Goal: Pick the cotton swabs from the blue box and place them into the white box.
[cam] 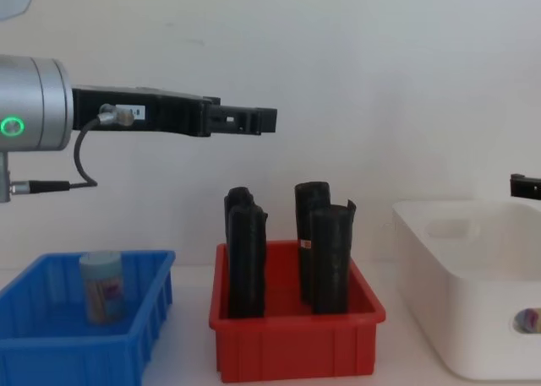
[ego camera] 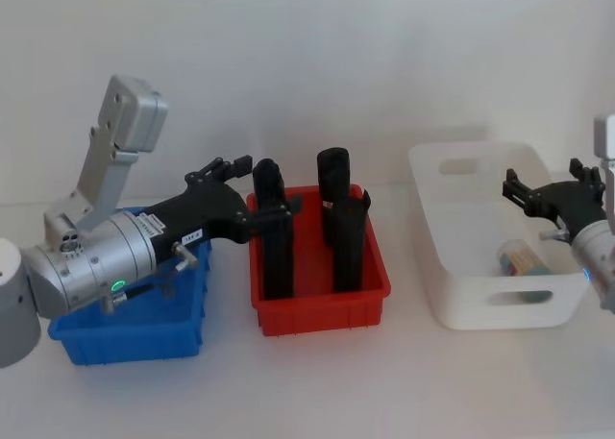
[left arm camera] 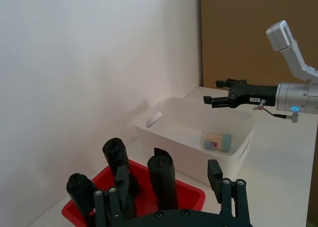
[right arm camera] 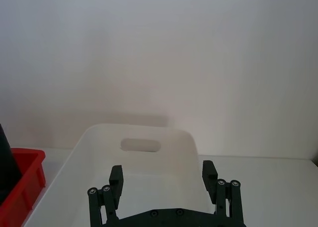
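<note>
One cotton swab tub point(cam: 103, 286) stands upright in the blue box point(cam: 51, 352), at the left of the table. Another cotton swab tub point(ego camera: 524, 258) lies on its side in the white box point(ego camera: 452, 295), also seen in the left wrist view as the tub point(left arm camera: 217, 141) in the white box point(left arm camera: 164, 137). My left gripper point(cam: 258, 120) hangs open and empty, high above the gap between the blue box point(ego camera: 125, 338) and the red bin. My right gripper point(ego camera: 548, 182) hovers open and empty over the white box point(right arm camera: 139, 132), its fingers point(right arm camera: 115, 180) spread wide.
A red bin point(ego camera: 322, 300) with several tall black rolls point(cam: 245, 259) stands between the two boxes, close under my left gripper's fingers point(left arm camera: 223, 187). A white wall runs behind the table. Bare table lies in front of the bins.
</note>
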